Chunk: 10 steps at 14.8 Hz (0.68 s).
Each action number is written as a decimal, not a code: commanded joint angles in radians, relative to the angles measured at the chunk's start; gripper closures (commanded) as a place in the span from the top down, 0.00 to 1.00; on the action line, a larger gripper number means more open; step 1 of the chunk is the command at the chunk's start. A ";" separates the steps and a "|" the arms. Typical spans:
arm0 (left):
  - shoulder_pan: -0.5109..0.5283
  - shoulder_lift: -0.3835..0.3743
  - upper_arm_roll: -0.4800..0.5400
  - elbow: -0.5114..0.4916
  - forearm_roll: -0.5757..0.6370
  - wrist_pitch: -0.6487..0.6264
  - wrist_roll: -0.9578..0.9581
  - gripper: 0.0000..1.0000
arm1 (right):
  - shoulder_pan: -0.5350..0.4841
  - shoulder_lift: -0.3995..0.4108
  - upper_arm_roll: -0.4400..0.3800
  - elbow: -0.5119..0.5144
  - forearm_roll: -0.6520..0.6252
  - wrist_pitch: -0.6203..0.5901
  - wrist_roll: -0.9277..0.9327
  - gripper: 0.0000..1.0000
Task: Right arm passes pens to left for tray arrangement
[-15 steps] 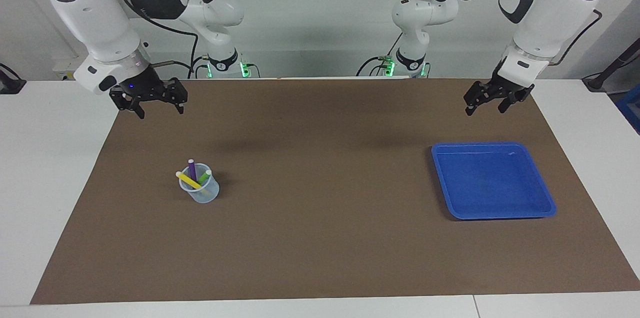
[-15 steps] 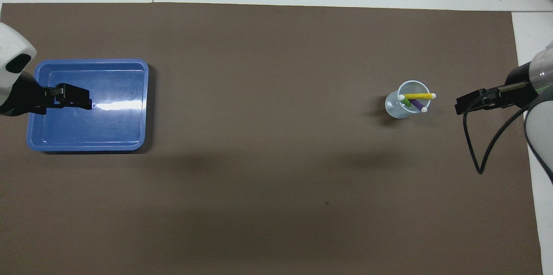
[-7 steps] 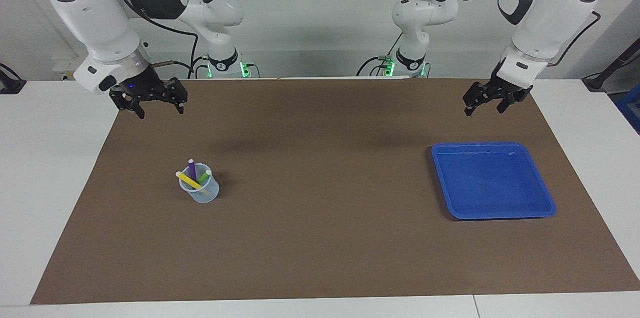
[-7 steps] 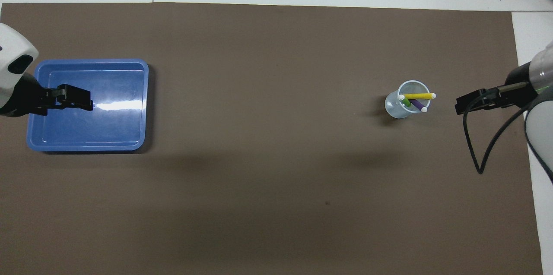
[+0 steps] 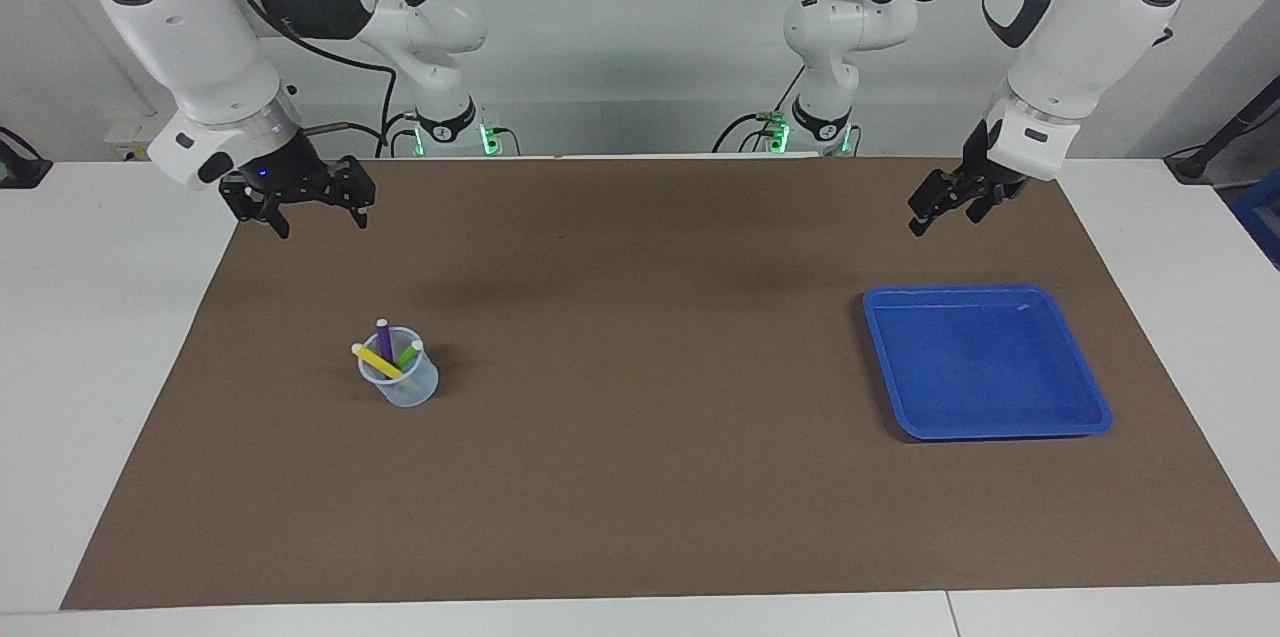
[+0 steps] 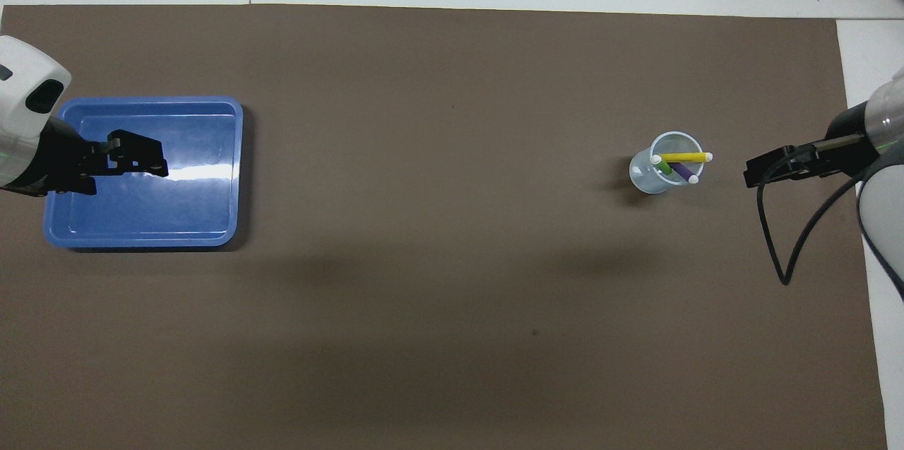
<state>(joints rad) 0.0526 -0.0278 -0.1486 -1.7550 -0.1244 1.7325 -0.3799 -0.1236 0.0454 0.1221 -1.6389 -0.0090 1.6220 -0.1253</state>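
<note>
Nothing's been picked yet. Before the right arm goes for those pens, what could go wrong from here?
1. The three slim marker pens, yellow, purple and green, lean crossed in a small translucent pale-blue cup; pulling one may drag another out or tip the cup.
2. The open right gripper could knock the cup's rim while descending.
3. The open left gripper hangs above the mat near the shallow blue plastic tray; a mistimed handover there could drop a pen outside it.

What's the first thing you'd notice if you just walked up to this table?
Probably the bright blue tray, with nothing in it, on the brown mat toward the left arm's end of the table. Next, the little see-through cup toward the right arm's end, holding a yellow pen, a purple pen and a green pen. The left gripper and right gripper hang open in the air, holding nothing.
</note>
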 commanded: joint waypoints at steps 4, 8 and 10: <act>-0.026 -0.015 0.011 -0.018 -0.047 0.004 -0.223 1.00 | -0.002 -0.022 0.007 -0.042 -0.017 0.032 -0.022 1.00; -0.055 -0.011 0.012 -0.008 -0.104 0.018 -0.533 1.00 | -0.010 -0.007 0.007 -0.044 -0.009 0.070 -0.102 1.00; -0.085 -0.011 0.014 -0.008 -0.103 0.016 -0.589 1.00 | -0.013 0.017 0.007 -0.032 0.004 0.079 -0.112 1.00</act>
<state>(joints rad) 0.0069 -0.0278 -0.1484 -1.7548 -0.2176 1.7358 -0.8852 -0.1242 0.0488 0.1227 -1.6615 -0.0090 1.6716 -0.2035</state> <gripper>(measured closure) 0.000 0.000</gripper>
